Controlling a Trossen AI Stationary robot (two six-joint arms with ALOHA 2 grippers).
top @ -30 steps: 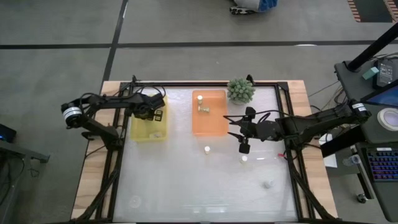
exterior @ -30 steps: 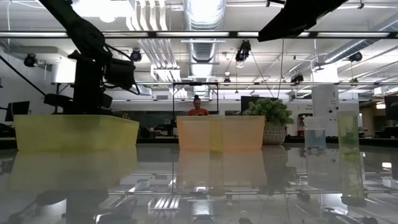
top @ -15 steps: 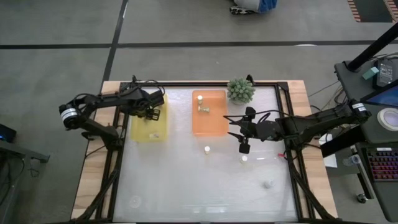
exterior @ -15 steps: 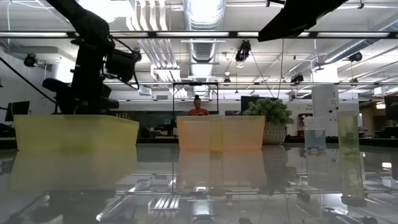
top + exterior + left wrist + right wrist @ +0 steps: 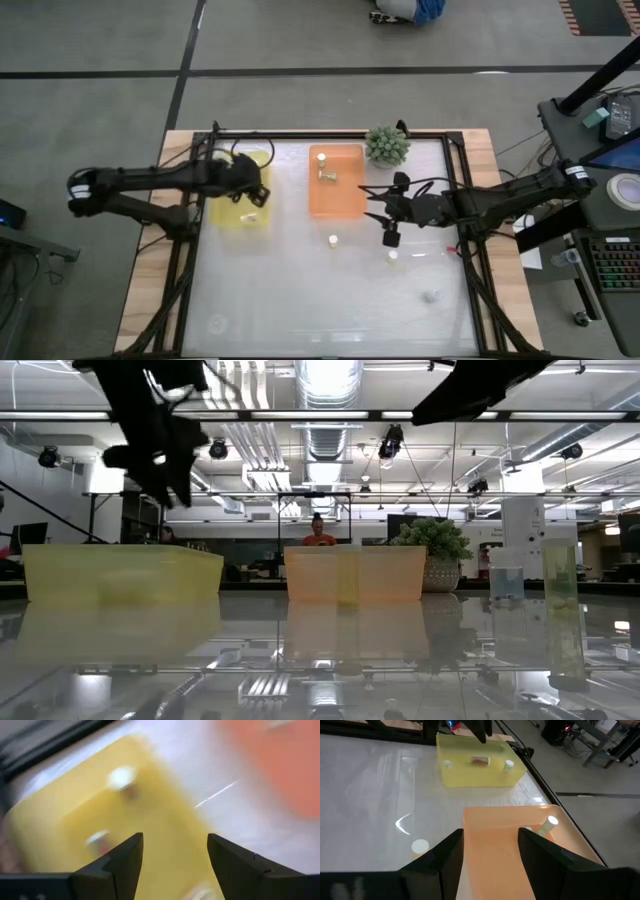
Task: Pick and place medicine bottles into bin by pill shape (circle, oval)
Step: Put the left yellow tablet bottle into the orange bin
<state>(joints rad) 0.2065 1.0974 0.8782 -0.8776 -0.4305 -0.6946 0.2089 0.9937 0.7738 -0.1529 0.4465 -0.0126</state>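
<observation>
My left gripper (image 5: pixel 257 190) hangs open and empty above the yellow bin (image 5: pixel 228 212); it also shows in the low view (image 5: pixel 160 465) and its own view (image 5: pixel 175 837). The yellow bin holds small white-capped bottles (image 5: pixel 508 765), one with a red label (image 5: pixel 480 760). My right gripper (image 5: pixel 372 204) is open and empty beside the right side of the orange bin (image 5: pixel 340 200), also seen in its wrist view (image 5: pixel 490 837). That bin holds two bottles (image 5: pixel 325 173). Two bottles stand on the table, one (image 5: pixel 333 240) near the orange bin and one (image 5: pixel 392 255) right of it.
A spiky green plant ball (image 5: pixel 387 146) stands at the far edge, right of the orange bin. A small clear thing (image 5: pixel 432 296) lies toward the near right. A black frame (image 5: pixel 470 250) runs along the table's sides. A person (image 5: pixel 319 532) shows far off in the room.
My left gripper has risen from inside the yellow bin to well above its rim and shifted a little toward the table's near edge; its arm has swung out to the left. My right gripper has kept still.
</observation>
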